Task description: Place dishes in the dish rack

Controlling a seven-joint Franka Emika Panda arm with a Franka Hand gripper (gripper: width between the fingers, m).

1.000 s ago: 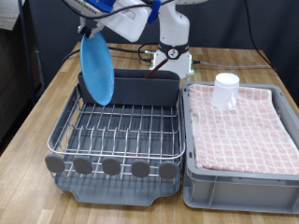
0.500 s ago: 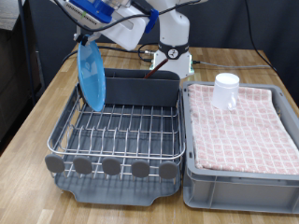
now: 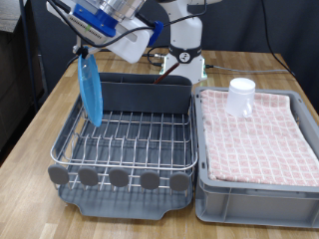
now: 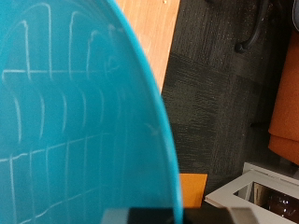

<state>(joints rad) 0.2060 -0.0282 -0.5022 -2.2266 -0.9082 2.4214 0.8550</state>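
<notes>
Exterior view: the light-blue plate point(image 3: 91, 88) is held upright on edge by its top rim in the closed gripper point(image 3: 84, 45), over the dish rack point(image 3: 130, 134) at its left side. The white mug point(image 3: 240, 97) is seen on the checkered cloth point(image 3: 261, 139).

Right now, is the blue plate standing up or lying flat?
Standing up: the plate hangs on edge from the gripper over the dish rack.
</notes>
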